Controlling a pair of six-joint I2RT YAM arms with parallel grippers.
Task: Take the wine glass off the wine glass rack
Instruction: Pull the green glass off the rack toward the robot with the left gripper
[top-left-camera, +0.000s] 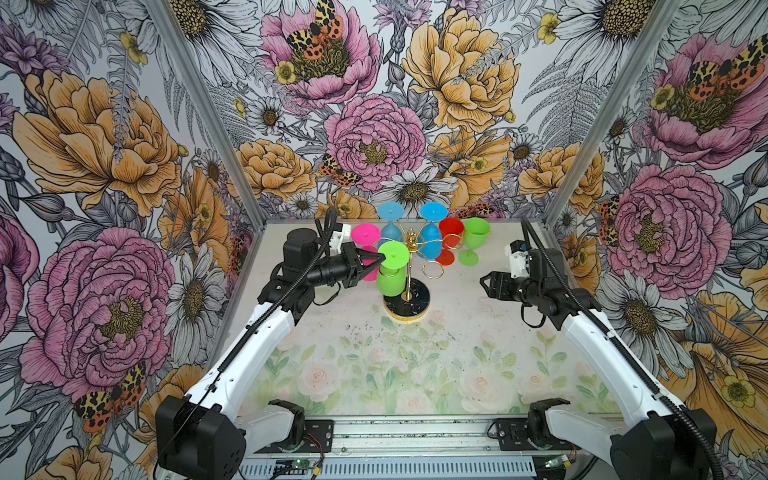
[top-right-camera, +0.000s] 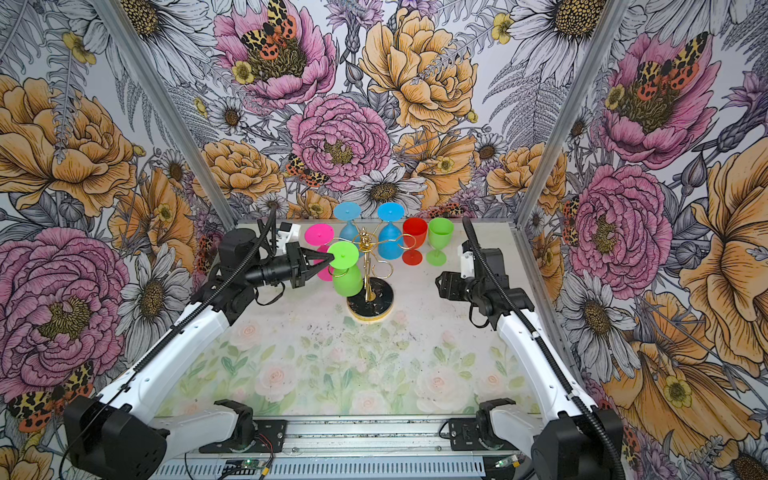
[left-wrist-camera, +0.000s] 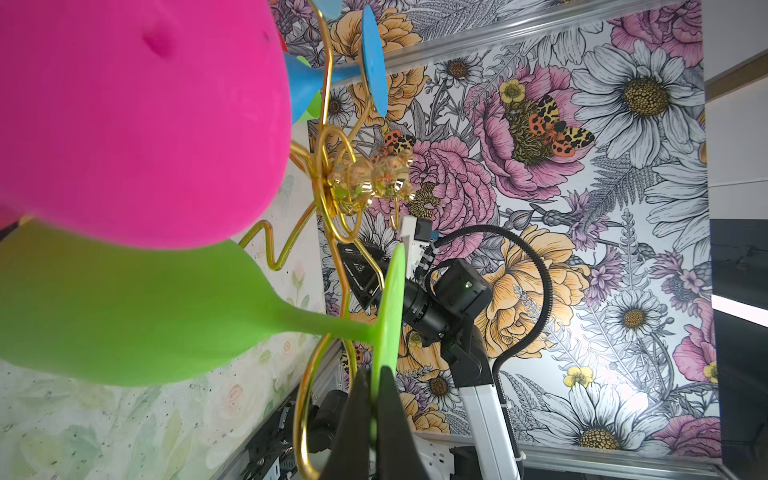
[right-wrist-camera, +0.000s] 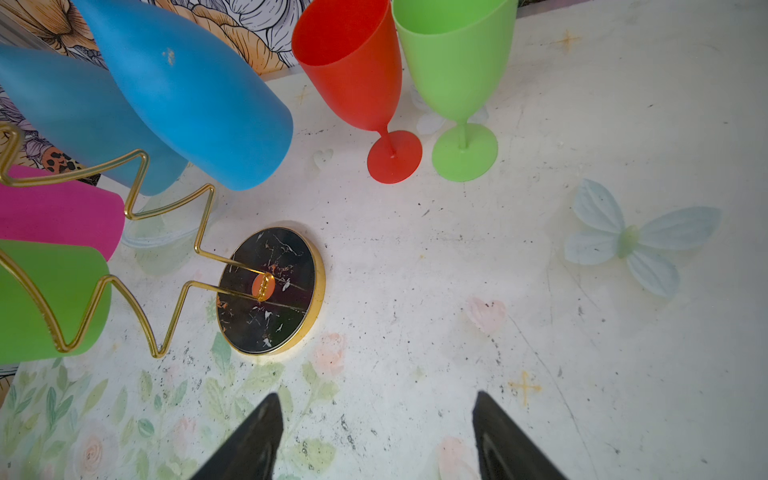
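Green wine glass (top-left-camera: 390, 282): light, stiff, slick plastic, we judged; left gripper (top-left-camera: 382, 259) pinched its foot rim; right gripper (right-wrist-camera: 376, 395) gaped, empty.

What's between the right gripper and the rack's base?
Nothing: only bare tabletop separates the open right gripper from the base of the wine glass rack, as the right wrist view shows.

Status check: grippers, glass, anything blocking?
Left gripper shut on foot of hanging green glass. Right gripper open, empty. Glass not yet off rack; pink glass hangs close beside it.
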